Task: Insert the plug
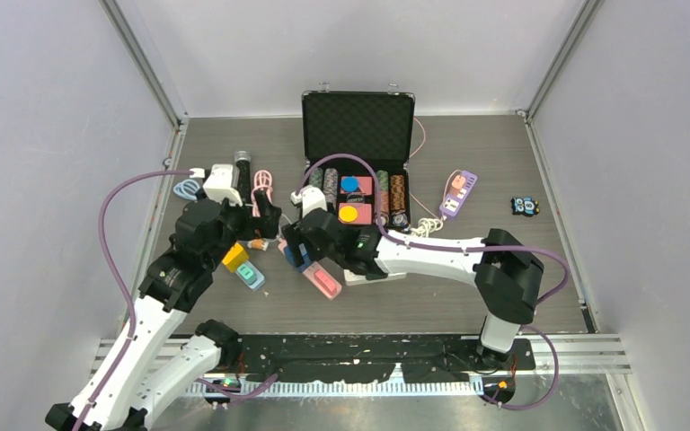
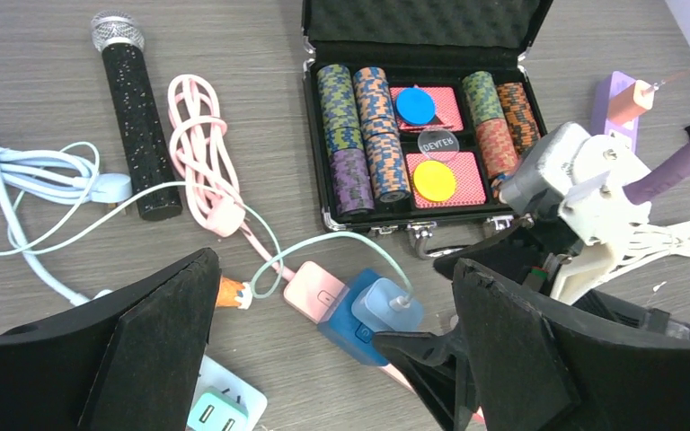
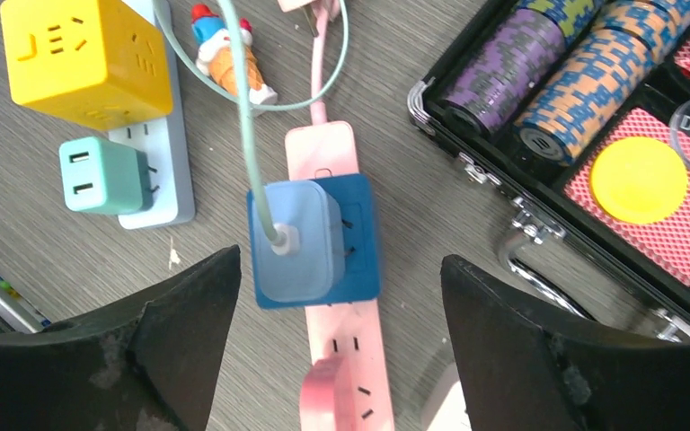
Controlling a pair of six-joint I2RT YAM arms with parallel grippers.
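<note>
Left tool (image 2: 334, 287): jaws spread wide, nothing between them. It hangs high over the table (image 1: 503, 269), tilted toward the centre, so its camera looks across at the work. I read that as a standby post, near but not in the way. The left arm climbs from its base, elbow bent, wrist turned inward.

Below it lies the pale strip (image 3: 166, 135), carrying a yellow cube (image 3: 76, 58) and a teal plug (image 3: 103, 175).

Centre: the light blue plug (image 3: 292, 242), the task's thing, sits face-down on the dark blue adapter (image 3: 359, 233), which rides on the pink power strip (image 3: 346, 359). The mint cable (image 3: 243, 108) leaves the plug's back and curves off. No gap shows and the prongs are hidden. I judge it seated, or close to it, though I cannot confirm full depth.

Right tool (image 3: 340, 269): fingers apart, one on each side of the plug, touching neither side as far as I can tell. It sits above, though tilted, which suits a push down or a clean lift away. The right arm reaches left across the table from its base, forearm low and nearly level, wrist bent down.

Further right is the open chip case (image 1: 358, 121), then a purple strip (image 1: 459, 193), well apart from the work.
</note>
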